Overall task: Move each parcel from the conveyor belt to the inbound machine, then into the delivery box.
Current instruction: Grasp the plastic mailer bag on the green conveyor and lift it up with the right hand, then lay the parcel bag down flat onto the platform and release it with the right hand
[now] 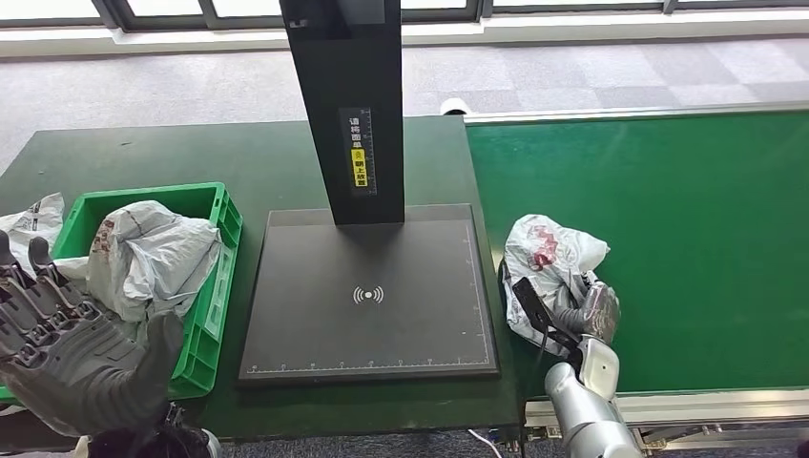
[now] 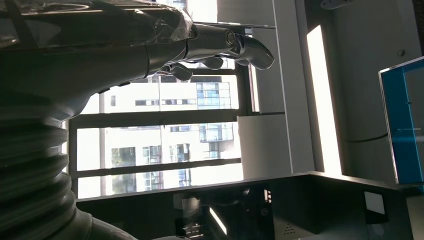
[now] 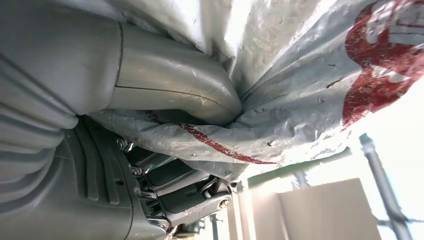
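A crumpled grey parcel bag with red print [image 1: 546,258] lies on the green conveyor belt [image 1: 687,229] near its left edge. My right hand [image 1: 584,317] grips its near side; in the right wrist view the thumb [image 3: 170,85] presses into the bag [image 3: 310,100] with the darker fingers [image 3: 180,195] under it. The black inbound machine plate [image 1: 367,296] lies left of the belt. Another grey parcel [image 1: 153,253] fills the green delivery box [image 1: 212,286]. My left hand [image 1: 72,348] hovers near that box's front corner, fingers spread, holding nothing; the same hand [image 2: 210,45] shows in the left wrist view.
The machine's black post [image 1: 348,105] rises from the plate's far edge. A further grey bag [image 1: 29,224] lies left of the box. The dark green table [image 1: 238,162] carries box and plate. The belt's metal frame [image 1: 687,405] runs along its near side.
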Controlling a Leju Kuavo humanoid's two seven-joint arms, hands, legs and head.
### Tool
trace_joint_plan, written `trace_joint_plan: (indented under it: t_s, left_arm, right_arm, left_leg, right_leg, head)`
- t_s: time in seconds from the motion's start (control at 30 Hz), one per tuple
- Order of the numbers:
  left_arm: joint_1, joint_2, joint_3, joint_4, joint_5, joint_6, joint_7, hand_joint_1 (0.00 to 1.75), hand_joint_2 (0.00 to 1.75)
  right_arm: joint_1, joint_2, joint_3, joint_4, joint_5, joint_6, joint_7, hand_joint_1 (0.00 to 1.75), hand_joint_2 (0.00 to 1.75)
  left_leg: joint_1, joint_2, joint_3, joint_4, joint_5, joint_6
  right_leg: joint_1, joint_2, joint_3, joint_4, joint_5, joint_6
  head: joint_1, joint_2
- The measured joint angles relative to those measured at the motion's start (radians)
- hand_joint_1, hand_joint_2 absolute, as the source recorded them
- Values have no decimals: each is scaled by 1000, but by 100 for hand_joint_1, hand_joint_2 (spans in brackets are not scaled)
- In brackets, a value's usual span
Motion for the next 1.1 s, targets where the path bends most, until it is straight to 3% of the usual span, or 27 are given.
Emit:
trace_joint_plan:
  t_s: [0.1, 0.2, 0.47, 0.6, 0.9, 1.1]
  left_arm:
    - [3, 2, 0, 0, -2, 0, 0, 0, 175]
    - [5, 3, 0, 0, -3, 0, 0, 0, 175]
    - [6, 6, 0, 0, -3, 0, 0, 0, 175]
    - [7, 6, 0, 0, -5, 0, 0, 0, 175]
    - [7, 7, 0, 0, -18, 0, 0, 0, 175]
    - [3, 9, -2, 4, -11, 0, 0, 0, 175]
  right_arm:
    - [45, 45, 25, -167, -50, -5, -79, 175, 175]
    - [71, 72, 40, -270, -59, -5, -87, 175, 175]
    - [103, 101, 47, -383, -69, -4, -95, 175, 175]
    - [152, 127, 70, -498, -143, -4, -189, 175, 175]
    - [321, 165, 285, -1017, -253, -5, -293, 175, 175]
    - [359, 165, 405, -1123, -264, -4, -352, 175, 175]
  left_leg:
    - [0, 1, -1, 0, 0, 0]
    - [0, 0, -1, 0, 0, 0]
    - [0, 0, -1, 0, 0, 0]
    - [0, -1, -2, 0, 0, 0]
    - [0, 1, -3, 0, -1, -1]
    - [0, 3, -3, 0, -1, -1]
  right_leg:
    - [0, 0, -1, 0, 0, 0]
    - [0, 0, -1, 0, 0, 0]
    - [0, 0, -1, 0, 0, 0]
    - [0, 0, -2, 0, 0, 0]
    - [0, 1, -4, 0, -1, -1]
    - [0, 2, -4, 0, -1, -1]
  head:
    - [0, 0]
    - [0, 0]
    - [0, 0]
    - [0, 0]
    - [0, 0]
    - [0, 0]
